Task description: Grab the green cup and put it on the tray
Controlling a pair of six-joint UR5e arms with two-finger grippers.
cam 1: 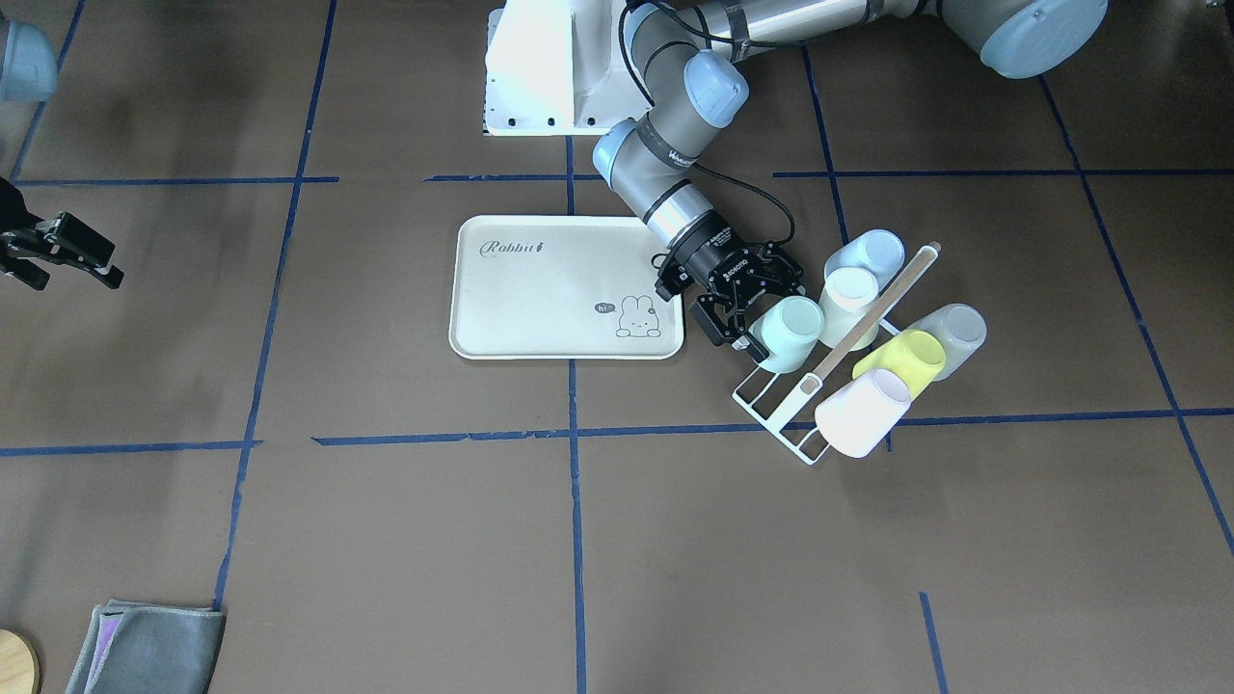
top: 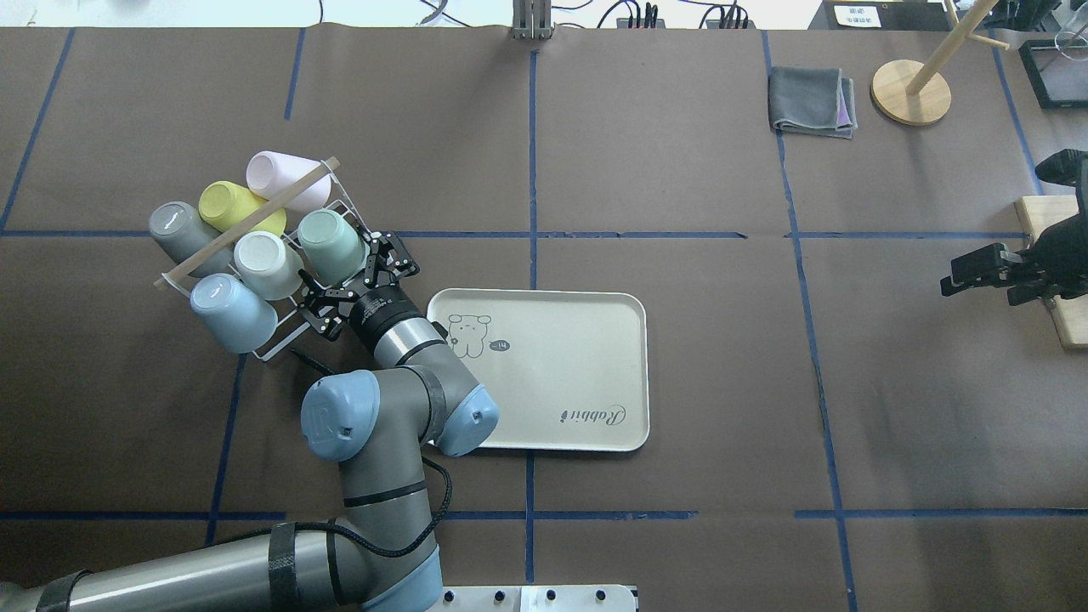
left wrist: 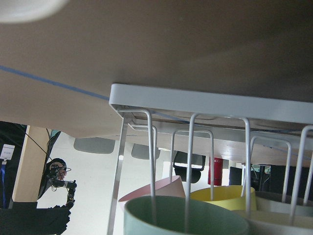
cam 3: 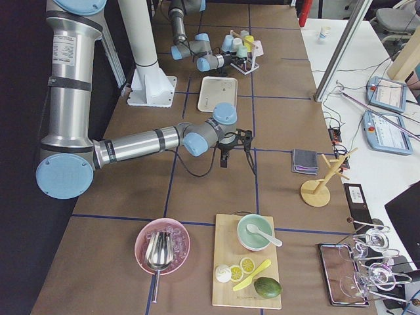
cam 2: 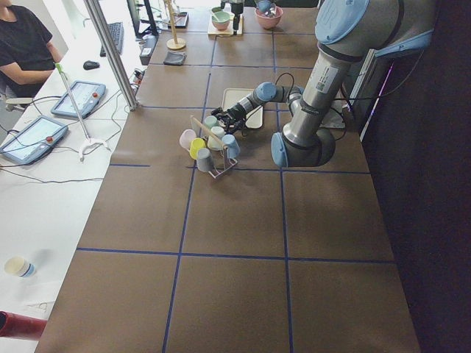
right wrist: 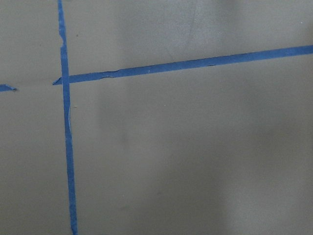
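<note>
Step in hand: you are on the reach; your left hand [top: 350, 274] sits at the green cup [top: 331, 245] with its fingers spread to either side, not yet clenched on it.
Green cup: on its peg in the white wire rack [cam 1: 783, 414], at the rack's tray-side corner, just beside the cream cup [top: 264, 263].
Tray [top: 586, 374]: flat on the counter [top: 680, 170], just beside the rack, nothing on it.
Next move: I judge you need to clench on the cup wall, then draw it along its peg before swinging over the tray; a sideways pull could snag the wire or nudge the cream cup.
Right hand [top: 977, 270]: parked well apart at the counter's far side, fingers released, holding nothing.
</note>
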